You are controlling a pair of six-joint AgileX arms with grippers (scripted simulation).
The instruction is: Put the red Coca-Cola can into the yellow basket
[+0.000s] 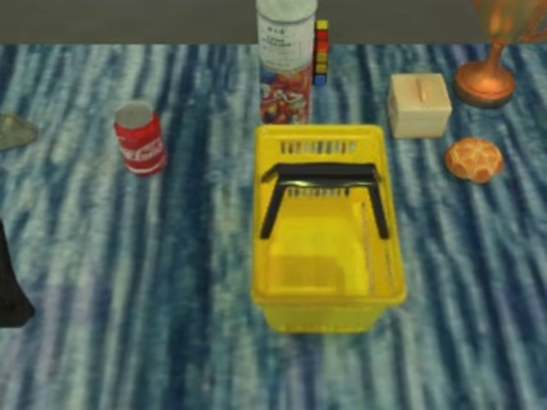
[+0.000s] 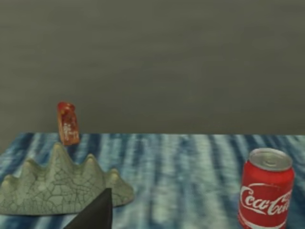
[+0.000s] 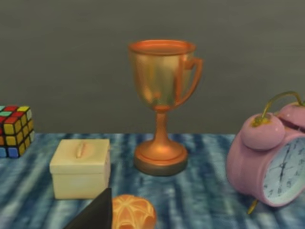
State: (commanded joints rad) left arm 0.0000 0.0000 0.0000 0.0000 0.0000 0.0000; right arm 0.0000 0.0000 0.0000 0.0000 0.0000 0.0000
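- The red Coca-Cola can stands upright on the blue striped tablecloth, left of centre and towards the far side; in the left wrist view the can shows its white script and silver-grey top.
- The yellow basket sits at the table's centre, well apart from the can and to its right, with the black handles folded across its far half.
- Just beyond the basket's far rim stands a white canister with a colourful lower label; a colour-tiled puzzle cube stands just right of it.
- To the right of the basket lie a cream lidded box, a copper trophy cup and a round orange bread roll.
- A pink alarm clock shows in the right wrist view only, beside the trophy cup.
- At the far left edge rests a grey crackled ridge-shaped ornament, with a small red block beyond it.
- My left arm is a dark shape at the near left edge of the table; only a dark tip of my left pincer shows, and I cannot tell whether it is released or clenched.
- My right pincer likewise shows one dark tip near the box and roll; its state I cannot tell.
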